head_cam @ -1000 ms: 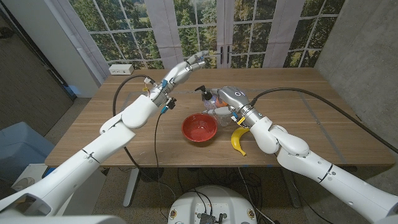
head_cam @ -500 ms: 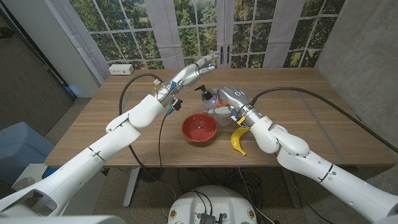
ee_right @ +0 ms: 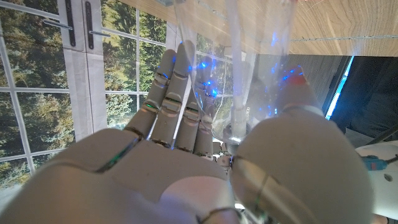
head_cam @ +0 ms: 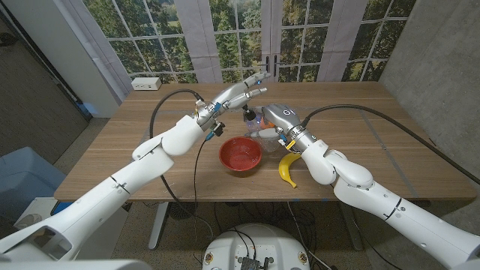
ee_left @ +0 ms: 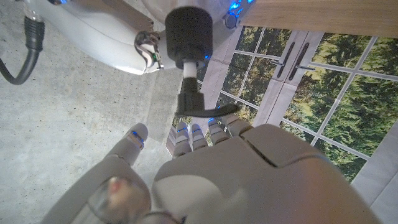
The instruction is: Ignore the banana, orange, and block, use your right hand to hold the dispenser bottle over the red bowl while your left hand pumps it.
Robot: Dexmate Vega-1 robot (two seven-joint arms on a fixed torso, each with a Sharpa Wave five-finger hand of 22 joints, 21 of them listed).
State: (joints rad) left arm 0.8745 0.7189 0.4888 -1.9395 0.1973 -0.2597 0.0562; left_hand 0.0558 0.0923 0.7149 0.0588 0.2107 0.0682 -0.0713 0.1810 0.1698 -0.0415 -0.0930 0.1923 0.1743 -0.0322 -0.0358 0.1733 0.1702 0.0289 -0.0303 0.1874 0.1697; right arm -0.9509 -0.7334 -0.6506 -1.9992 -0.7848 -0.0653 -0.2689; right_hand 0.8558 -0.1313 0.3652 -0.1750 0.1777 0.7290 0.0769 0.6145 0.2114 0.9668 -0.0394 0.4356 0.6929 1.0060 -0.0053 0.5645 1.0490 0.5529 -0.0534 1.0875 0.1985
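The right robot hand (head_cam: 271,120) is gripping the clear plastic dispenser bottle with a black pump (head_cam: 248,115) beside the red round bowl (head_cam: 240,154) on the wooden desk (head_cam: 360,127). The left robot hand (head_cam: 241,90) is hovering open-fingered above the pump; the left wrist view is showing a gap between its fingertips (ee_left: 186,134) and the pump. The right hand is hiding most of the bottle.

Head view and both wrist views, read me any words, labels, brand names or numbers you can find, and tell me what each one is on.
None can be read.
Clear plastic dispenser bottle with black pump: no label visible.
White box on the table's far corner: too small to tell.
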